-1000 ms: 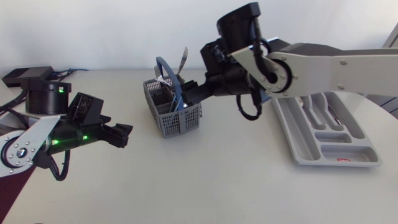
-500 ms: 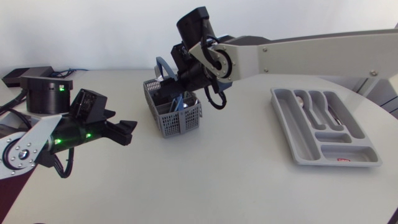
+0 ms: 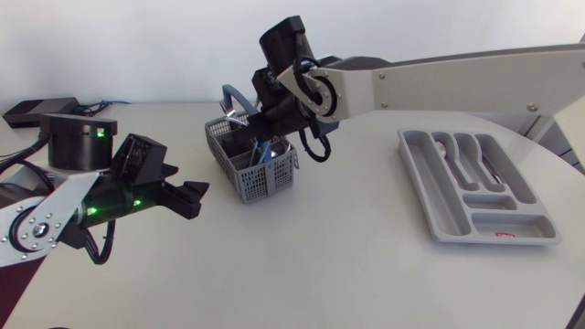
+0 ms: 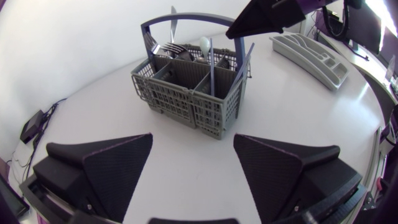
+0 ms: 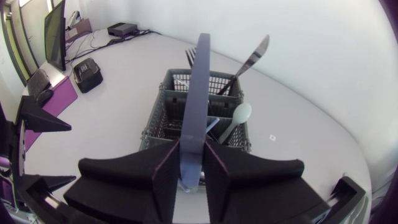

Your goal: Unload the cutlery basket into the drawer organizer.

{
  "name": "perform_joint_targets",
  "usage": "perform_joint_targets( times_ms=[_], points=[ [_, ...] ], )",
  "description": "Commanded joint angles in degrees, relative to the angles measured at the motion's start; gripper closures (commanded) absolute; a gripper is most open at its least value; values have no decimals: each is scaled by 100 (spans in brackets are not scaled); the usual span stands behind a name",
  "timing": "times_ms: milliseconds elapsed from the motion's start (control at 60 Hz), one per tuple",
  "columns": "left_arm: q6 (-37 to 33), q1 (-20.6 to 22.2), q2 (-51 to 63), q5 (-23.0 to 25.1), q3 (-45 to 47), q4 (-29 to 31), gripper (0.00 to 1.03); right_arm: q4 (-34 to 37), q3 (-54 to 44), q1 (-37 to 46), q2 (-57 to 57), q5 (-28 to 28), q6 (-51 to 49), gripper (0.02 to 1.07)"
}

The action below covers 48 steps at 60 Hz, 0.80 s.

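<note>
At the far middle of the table (image 3: 347, 265), the cutlery basket (image 3: 256, 169) is standing as a grey mesh box with several compartments and a blue arched handle (image 5: 198, 87). No writing is showing on it. The only label in sight is a small red mark (image 3: 505, 235) on the near rim of the drawer organizer (image 3: 516, 224), and it is too small to read. The right gripper (image 5: 191, 174) is reaching across from the right edge and hanging directly over the basket. Its two black fingers are pressing on the handle from both sides, so the blue band is running straight up out of the pinch. Inside the basket, ahead of that gripper, a fork (image 5: 189, 56) and a knife (image 5: 249, 59) are leaning at the far compartments, and a white spoon (image 5: 239, 115) is lying tilted in a nearer one. The left gripper (image 4: 193, 149) is facing the basket from the left, near it but not touching, with its wedge fingers spread wide and nothing between them. The organizer, a pale grey tray with long slots, is lying well apart on the right side, with a few pieces of cutlery (image 3: 462, 155) lying in its slots.
</note>
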<state>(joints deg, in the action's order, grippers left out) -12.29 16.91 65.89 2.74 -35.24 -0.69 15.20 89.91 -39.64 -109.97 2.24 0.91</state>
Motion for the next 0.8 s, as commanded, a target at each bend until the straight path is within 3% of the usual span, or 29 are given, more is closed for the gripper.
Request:
perform_joint_targets(
  times_ms=[0, 283, 583, 650, 783],
  points=[
    [-124, 76, -6, -2, 97, 86, 12, 88, -360, 0, 433, -39, -126, 90],
    [-115, 401, -41, -19, -9, 315, 12, 150, -1670, -9, 1716, -198, -126, 90],
    [-63, 1016, -32, -55, -158, 420, 12, 194, -2663, 44, 2665, -233, -187, 89],
    [-27, 1095, -6, -63, -299, 579, 12, 194, -2733, 53, 2753, -233, -187, 79],
    [-10, 1315, 179, -55, -633, 886, 12, 229, -2830, 53, 2990, -233, -179, 37]
  ],
)
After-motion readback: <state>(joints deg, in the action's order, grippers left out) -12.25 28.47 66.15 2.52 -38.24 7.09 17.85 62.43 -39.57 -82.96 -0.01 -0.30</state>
